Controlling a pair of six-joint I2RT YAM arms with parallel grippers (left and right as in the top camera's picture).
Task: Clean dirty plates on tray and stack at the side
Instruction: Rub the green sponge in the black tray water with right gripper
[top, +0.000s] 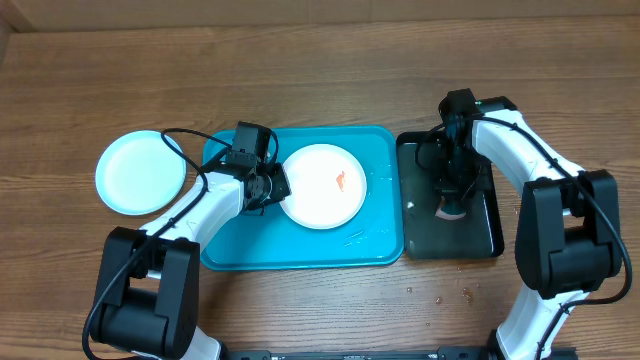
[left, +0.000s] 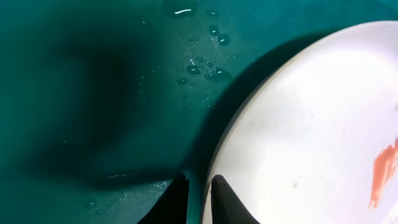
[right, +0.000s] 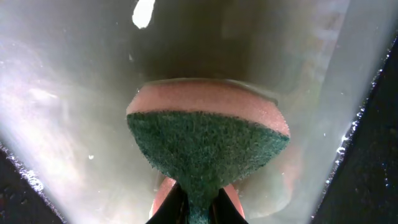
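Left pincer (left: 199, 200) nips the white plate (left: 311, 137) at its rim; the plate lies toward the right pincer (right: 199, 208), clamped on a sponge (right: 208, 146), well apart

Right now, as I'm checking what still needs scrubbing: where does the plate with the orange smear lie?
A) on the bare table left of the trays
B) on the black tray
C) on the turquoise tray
C: the white plate bearing the orange smear lies on the turquoise tray.
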